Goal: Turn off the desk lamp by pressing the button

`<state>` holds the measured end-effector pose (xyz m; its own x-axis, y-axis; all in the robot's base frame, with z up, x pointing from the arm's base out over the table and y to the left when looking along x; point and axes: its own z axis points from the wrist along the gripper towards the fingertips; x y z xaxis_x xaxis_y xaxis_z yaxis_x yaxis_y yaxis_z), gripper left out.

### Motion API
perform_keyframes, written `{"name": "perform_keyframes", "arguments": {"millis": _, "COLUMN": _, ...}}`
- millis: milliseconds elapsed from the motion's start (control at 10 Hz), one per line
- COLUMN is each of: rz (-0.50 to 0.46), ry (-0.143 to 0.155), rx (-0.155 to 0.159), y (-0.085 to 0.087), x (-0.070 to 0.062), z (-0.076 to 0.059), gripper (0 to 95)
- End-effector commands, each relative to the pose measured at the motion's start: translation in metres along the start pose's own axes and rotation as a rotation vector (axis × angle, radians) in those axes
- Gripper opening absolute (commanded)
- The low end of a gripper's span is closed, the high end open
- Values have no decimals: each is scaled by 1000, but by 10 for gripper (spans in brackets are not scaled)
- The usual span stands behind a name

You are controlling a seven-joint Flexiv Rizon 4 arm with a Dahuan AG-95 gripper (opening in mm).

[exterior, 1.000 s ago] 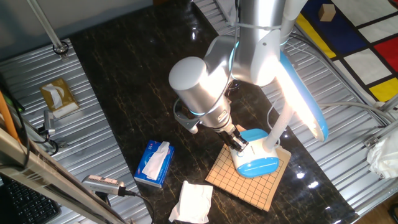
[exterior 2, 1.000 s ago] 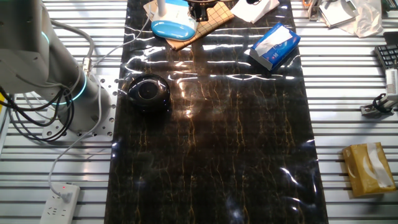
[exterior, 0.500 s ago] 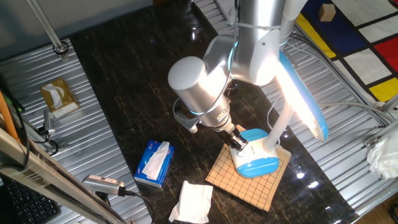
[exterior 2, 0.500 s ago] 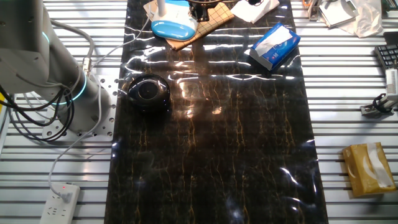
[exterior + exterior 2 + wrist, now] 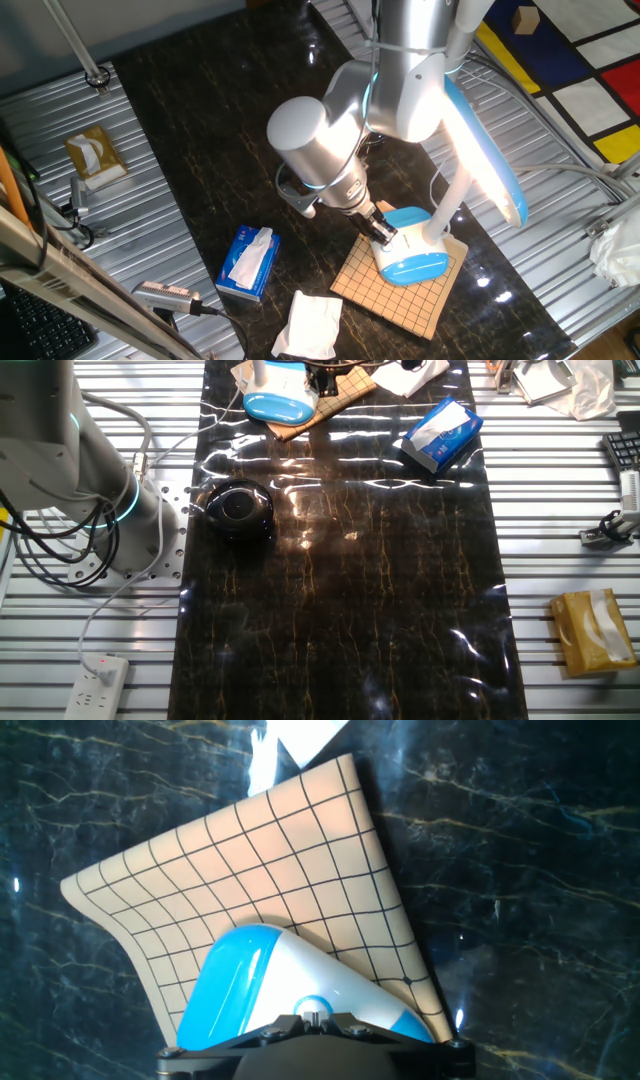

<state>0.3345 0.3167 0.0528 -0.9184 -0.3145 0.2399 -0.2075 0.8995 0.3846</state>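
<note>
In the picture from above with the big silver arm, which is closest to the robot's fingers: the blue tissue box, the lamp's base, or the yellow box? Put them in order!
From the gripper:
1. Lamp's base, right beside it.
2. Blue tissue box, further left on the dark mat.
3. Yellow box, far left on the metal table.

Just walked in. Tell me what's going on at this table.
A single robot arm is reaching down to the desk lamp, which stands on a gridded board on the dark table. Its tool is right at the lamp's blue-and-white base, where the small round button sits just ahead of the tool in the hand view. The lamp head looks lit. A blue tissue pack lies nearby.
</note>
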Motion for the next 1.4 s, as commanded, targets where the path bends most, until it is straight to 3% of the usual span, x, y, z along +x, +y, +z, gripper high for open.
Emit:
{"name": "perform_keyframes", "arguments": {"millis": 100, "rz": 0, "ry": 5, "rx": -2, "y": 0, "x": -1, "z": 1, "gripper": 0}}
{"name": "perform_keyframes", "arguments": {"millis": 500, "rz": 6, "ry": 7, "rx": -2, "y": 7, "x": -5, "z": 7, "gripper": 0}}
{"name": "perform_keyframes", "arguments": {"millis": 1400, "rz": 6, "ry": 5, "rx": -7, "y": 2, "x": -7, "z": 15, "gripper": 0}}
